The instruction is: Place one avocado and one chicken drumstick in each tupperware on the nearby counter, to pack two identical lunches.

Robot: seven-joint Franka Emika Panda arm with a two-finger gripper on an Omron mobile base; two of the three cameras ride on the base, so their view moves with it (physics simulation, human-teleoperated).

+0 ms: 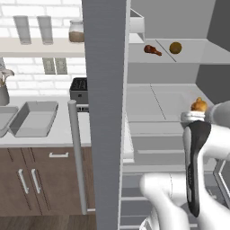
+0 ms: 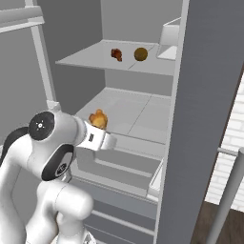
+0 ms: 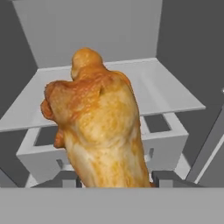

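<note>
from the left base view, the golden-orange club-shaped chicken drumstick (image 1: 199, 105) sits at the end of the white arm, inside the open grey fridge, above its middle shelf (image 1: 152, 101). on the upper fridge shelf (image 1: 188, 56) lie a dark reddish-brown drumstick (image 1: 152, 50) and, just beside it, an olive-brown roundish avocado (image 1: 175, 48). left of the fridge door, two shallow grey rectangular tupperware trays (image 1: 35, 118) rest side by side on the pale off-white surface (image 1: 54, 137), the right one looking empty.

from the right base view, the golden drumstick (image 2: 97, 118) pokes out past the wrist, over the middle shelf; the dark drumstick (image 2: 116, 54) and the avocado (image 2: 140, 54) rest apart above.

through the hand view, the golden drumstick (image 3: 98, 131) rises between the dark fingers (image 3: 164, 177), which close partway on its lower end and hold it.

judging by this, the risk is the swing out: the tall grey door edge (image 1: 105, 112) stands between fridge and trays, and the drumstick's free end could clip it or slip from a narrow hold.
</note>
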